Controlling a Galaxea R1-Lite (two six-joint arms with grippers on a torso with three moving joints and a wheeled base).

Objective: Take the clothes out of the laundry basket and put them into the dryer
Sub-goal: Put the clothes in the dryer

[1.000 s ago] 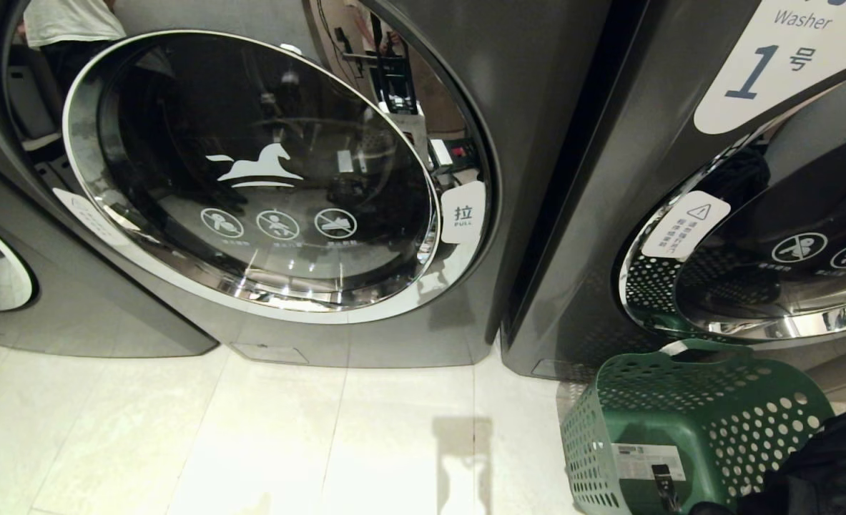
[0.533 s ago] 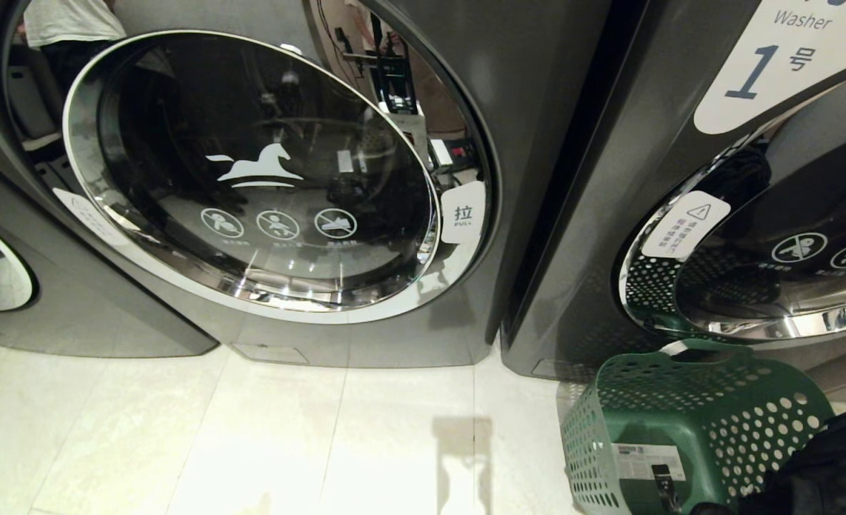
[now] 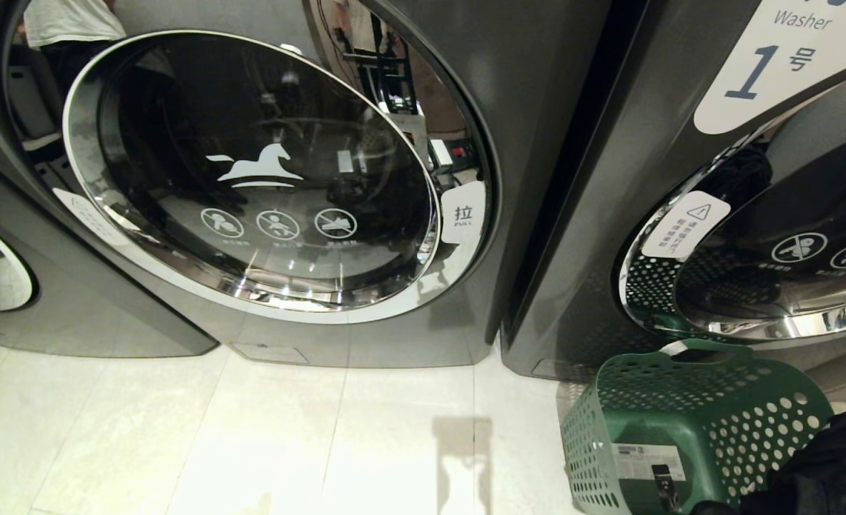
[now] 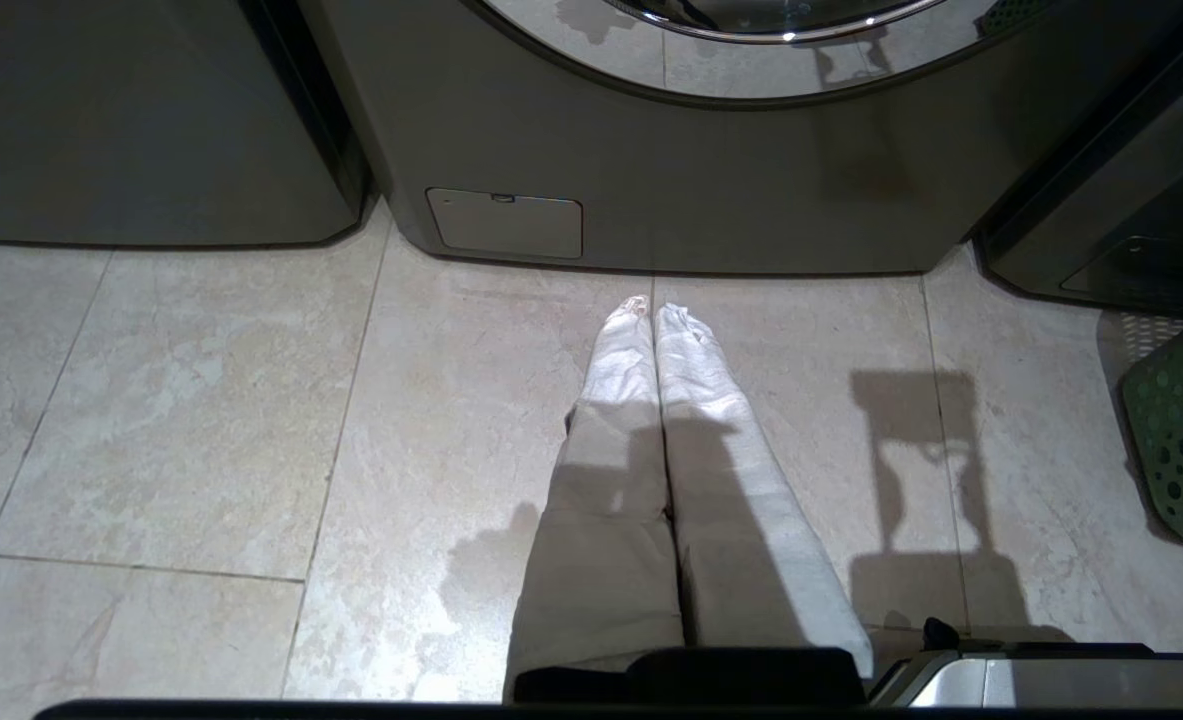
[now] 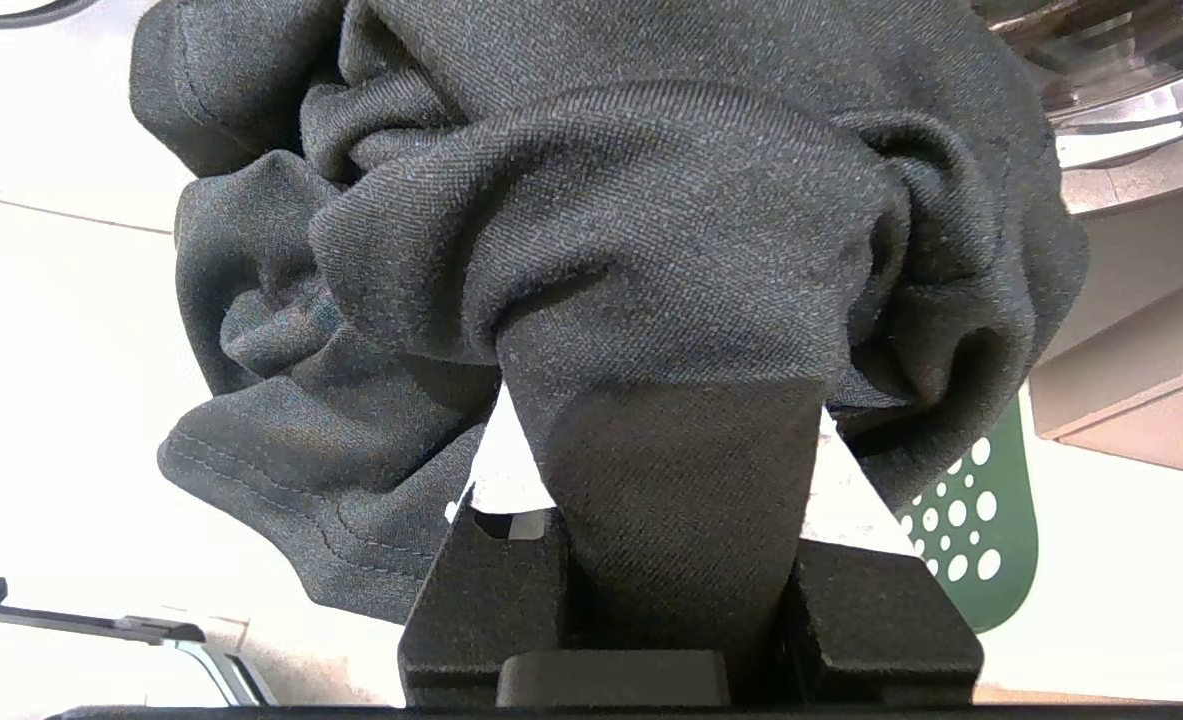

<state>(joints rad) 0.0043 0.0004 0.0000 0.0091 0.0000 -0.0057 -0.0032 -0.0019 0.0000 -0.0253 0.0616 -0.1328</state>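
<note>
Charcoal twill garment (image 5: 611, 230) bunches in thick folds, crumpled.

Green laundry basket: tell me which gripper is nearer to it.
Right. The right gripper, clamped on a dark garment, hangs beside the green laundry basket; the left gripper points at bare floor farther left.

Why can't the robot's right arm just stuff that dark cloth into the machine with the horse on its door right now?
Probably it cannot yet. The right end effector grips the dark grey garment, but the horse-logo door looks shut, glass covering the drum. The left end effector hangs shut over the floor, away from the pull tab.
</note>
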